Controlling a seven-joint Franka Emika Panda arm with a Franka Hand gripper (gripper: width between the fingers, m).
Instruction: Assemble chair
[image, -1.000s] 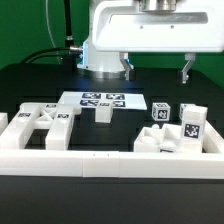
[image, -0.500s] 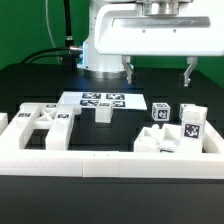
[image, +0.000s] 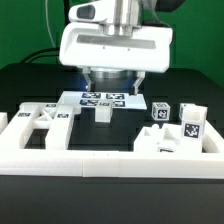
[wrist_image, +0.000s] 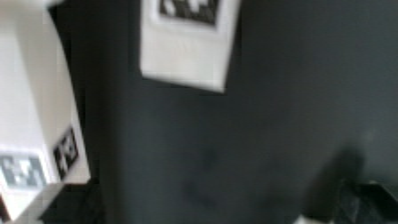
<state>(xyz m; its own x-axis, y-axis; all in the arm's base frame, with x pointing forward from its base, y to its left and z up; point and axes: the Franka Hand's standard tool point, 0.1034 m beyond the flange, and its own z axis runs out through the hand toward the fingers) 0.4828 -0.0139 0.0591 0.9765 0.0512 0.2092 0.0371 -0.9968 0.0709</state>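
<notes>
- Zero parts held: gripper (image: 112, 82) hangs with jaws wide apart, over bare table in front of the marker board (image: 100, 99).
- None of it joined into a chair yet, all loose on the black table (image: 30, 85): small block (image: 102, 114) at 6 o'clock from the marker board, cut-out panel (image: 40, 122) at 8 o'clock, cubes (image: 160, 111) at 3 and 4 o'clock, as in the exterior view.
- Could come straight down on the bare table and not on a part, then close on nothing.
- Could knock the small block over with one finger, since it stands just beside the board's edge.
- Could shove a part against the low border wall (image: 90, 160) and jam it there.
- Hard to aim by the wrist view: all blurry, with two white pieces with tags, and cannot tell which ones.
</notes>
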